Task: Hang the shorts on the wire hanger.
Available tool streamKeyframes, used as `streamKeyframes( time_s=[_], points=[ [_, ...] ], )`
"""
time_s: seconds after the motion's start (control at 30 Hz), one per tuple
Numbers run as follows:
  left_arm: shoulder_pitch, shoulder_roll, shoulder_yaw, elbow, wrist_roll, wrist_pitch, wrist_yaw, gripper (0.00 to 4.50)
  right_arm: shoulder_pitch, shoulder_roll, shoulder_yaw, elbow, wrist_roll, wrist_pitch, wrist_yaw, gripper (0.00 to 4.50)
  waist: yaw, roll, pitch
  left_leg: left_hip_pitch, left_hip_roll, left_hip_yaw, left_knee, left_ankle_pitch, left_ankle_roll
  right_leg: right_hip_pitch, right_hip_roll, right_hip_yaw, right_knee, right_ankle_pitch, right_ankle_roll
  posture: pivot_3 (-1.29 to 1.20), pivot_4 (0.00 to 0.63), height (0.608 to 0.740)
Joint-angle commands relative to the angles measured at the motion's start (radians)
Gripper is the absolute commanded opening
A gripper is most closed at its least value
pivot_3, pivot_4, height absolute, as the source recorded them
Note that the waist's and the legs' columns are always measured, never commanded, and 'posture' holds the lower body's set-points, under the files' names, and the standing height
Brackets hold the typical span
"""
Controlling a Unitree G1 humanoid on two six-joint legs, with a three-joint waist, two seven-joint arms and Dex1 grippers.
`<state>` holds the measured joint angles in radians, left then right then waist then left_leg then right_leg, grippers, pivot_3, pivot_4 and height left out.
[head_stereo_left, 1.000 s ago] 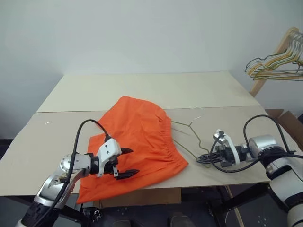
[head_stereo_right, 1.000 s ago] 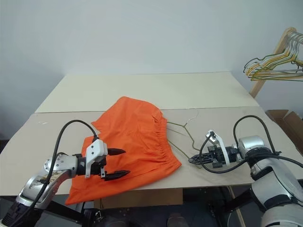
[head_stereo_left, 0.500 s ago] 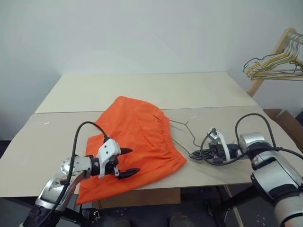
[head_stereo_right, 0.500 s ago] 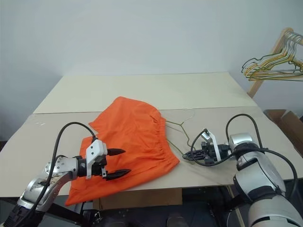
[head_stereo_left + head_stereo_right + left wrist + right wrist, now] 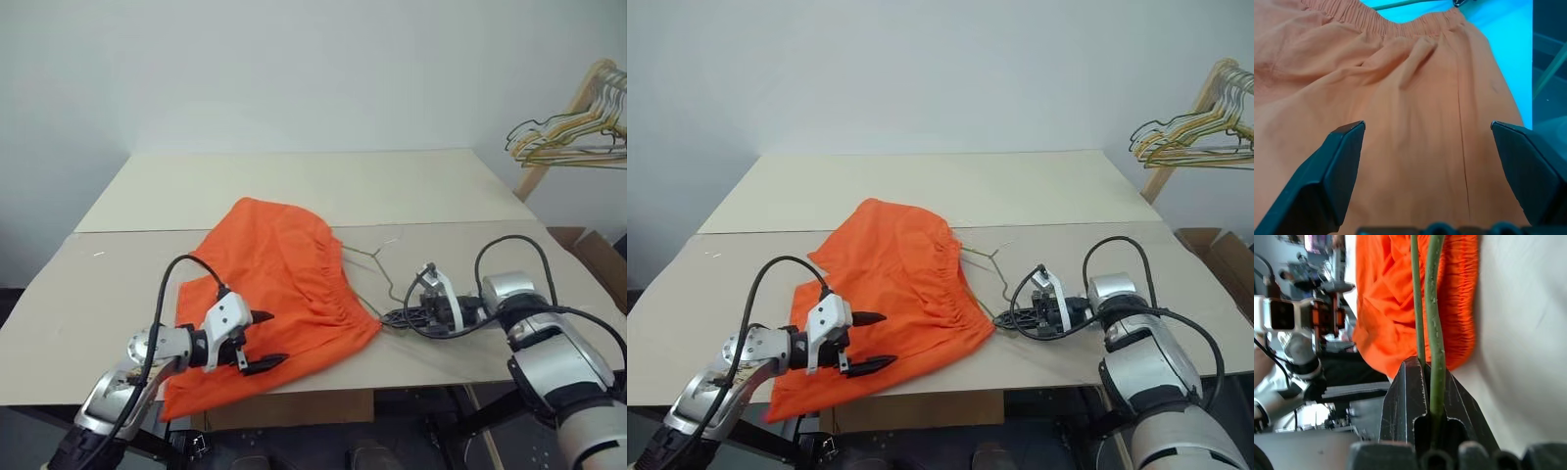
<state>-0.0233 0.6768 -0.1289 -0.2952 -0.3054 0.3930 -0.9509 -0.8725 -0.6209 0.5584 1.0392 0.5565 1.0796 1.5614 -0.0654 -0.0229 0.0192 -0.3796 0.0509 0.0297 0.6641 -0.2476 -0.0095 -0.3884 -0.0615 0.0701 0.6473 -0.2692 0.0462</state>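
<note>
Near the counter's [image 5: 470, 211] front edge, the left gripper [image 5: 263, 341] hovers spread wide over the lower hem of the orange shorts [image 5: 284, 284], which hangs slightly past that edge. The shorts lie crumpled across the front panel, waistband facing right. Just beside it, the right gripper [image 5: 392, 317] is clamped tight on the wire hanger [image 5: 377, 264]; its thin wire is partly hidden under the waistband. Farther back right, a bunch of coloured hangers [image 5: 568, 137] is cut off by the frame.
</note>
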Motion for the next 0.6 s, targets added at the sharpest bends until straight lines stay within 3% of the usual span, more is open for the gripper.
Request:
streamKeyframes(
  time_s=[0.03,0.23,0.37,0.47,0.6],
  points=[
    [-0.011,0.010,-0.013,-0.003,0.029,-0.024,0.001,4.46,-0.004,-0.007,0.056,-0.003,0.025,0.010,0.053,0.00,0.001,0.000,0.000,0.000,0.000,0.000,0.000,0.000,0.000,0.000,0.000,0.000,0.000,0.000,0.000,0.01,0.000,0.740],
    [-0.006,0.004,-0.036,0.006,0.061,-0.041,0.004,4.46,-0.096,0.062,-0.092,0.200,-0.070,-0.049,0.044,0.00,0.002,-0.001,0.000,0.001,0.000,0.000,0.000,0.000,0.000,0.001,0.000,0.000,0.000,0.000,0.000,0.01,0.000,0.740],
    [-0.008,-0.010,-0.033,0.005,0.062,-0.038,0.012,4.46,-0.121,0.098,-0.249,0.274,-0.098,-0.061,-0.082,0.00,0.001,0.000,0.000,0.000,0.000,0.000,0.000,0.000,0.000,0.000,0.000,0.000,0.000,0.000,0.000,0.01,0.000,0.740],
    [-0.009,-0.011,-0.032,0.009,0.070,-0.041,0.012,4.46,-0.106,0.115,-0.218,0.241,-0.171,-0.080,0.037,0.00,0.003,0.000,0.000,0.000,0.000,0.000,0.000,0.000,0.000,0.000,0.000,0.000,0.000,0.000,0.000,0.02,0.000,0.740],
    [-0.012,-0.010,-0.033,0.015,0.074,-0.043,0.013,4.46,-0.089,0.123,-0.191,0.183,-0.155,-0.065,0.053,0.00,0.001,0.000,0.000,0.000,0.000,0.000,0.000,0.000,0.000,0.000,0.000,0.000,0.000,0.000,0.000,0.02,0.000,0.740]
  ],
)
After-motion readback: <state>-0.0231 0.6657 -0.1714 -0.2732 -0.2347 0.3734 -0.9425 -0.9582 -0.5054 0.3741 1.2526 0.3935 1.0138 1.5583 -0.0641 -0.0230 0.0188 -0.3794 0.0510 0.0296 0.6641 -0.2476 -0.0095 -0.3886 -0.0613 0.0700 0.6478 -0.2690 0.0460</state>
